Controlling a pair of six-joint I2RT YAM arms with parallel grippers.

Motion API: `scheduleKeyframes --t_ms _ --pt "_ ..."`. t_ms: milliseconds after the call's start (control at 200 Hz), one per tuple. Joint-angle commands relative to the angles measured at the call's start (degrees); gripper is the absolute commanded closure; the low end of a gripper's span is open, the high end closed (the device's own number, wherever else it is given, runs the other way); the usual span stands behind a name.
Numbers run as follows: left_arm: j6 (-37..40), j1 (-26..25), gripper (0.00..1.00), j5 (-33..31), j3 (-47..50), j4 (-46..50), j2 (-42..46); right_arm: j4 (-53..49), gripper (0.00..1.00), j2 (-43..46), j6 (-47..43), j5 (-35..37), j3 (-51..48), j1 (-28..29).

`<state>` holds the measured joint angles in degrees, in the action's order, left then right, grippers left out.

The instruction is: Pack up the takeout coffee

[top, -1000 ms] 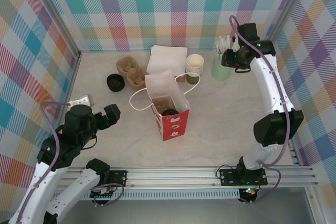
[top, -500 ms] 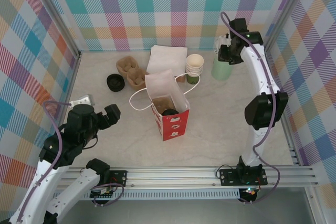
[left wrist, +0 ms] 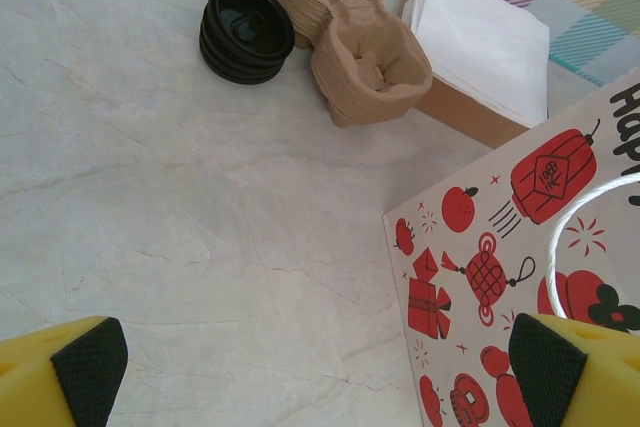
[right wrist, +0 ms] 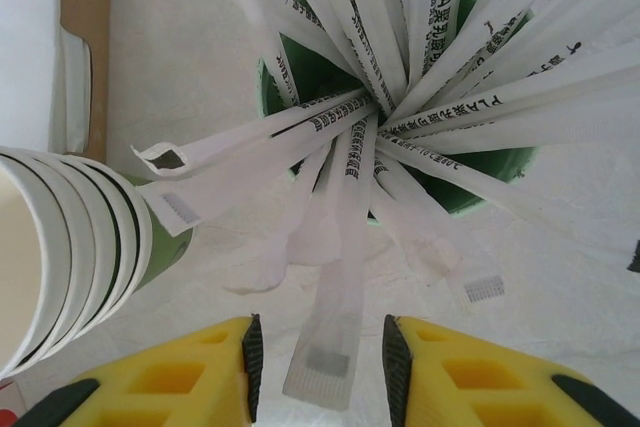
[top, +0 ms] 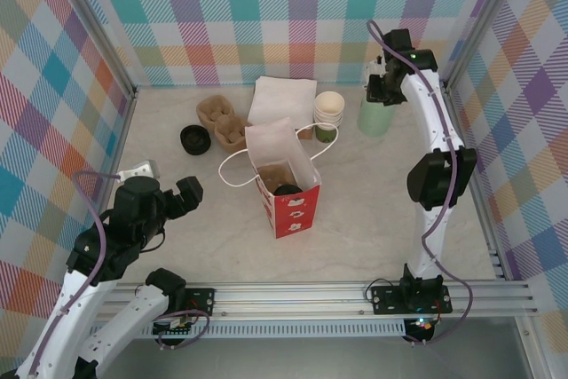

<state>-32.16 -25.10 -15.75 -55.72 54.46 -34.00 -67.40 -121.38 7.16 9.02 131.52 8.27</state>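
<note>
Takeout coffee (top: pixel 326 133): stacked cups, the bottom one green, upright on the table, behind the red bag's right corner.
Red bag (top: pixel 293 210): upright mid-table, mouth open.
Stick holder (top: pixel 374 118): pale green, right of the cups, near the back wall.
Right gripper (right wrist: pixel 320 367): above that holder, jaws narrow, one wrapped stick (right wrist: pixel 335 327) between them, slim gaps either side.
Left gripper (left wrist: pixel 318 362): jaws wide, empty, over bare table at the near left.
Table (top: pixel 382 201): pale, marble-veined.
Walls (top: pixel 266 6): pastel plaid on three sides.
</note>
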Motion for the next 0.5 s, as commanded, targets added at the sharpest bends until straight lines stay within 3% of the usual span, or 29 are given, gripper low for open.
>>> scheduleKeyframes --t_ms 0,495 --pt "-0.3 -0.4 0.0 -1.1 0.1 0.7 -0.1 -1.9 0.63 -1.2 -1.0 0.3 2.1 -0.1" --pt "-0.3 -0.3 0.0 -1.0 0.0 0.6 -0.5 -2.2 0.88 -1.2 -2.1 2.0 2.5 -0.2"
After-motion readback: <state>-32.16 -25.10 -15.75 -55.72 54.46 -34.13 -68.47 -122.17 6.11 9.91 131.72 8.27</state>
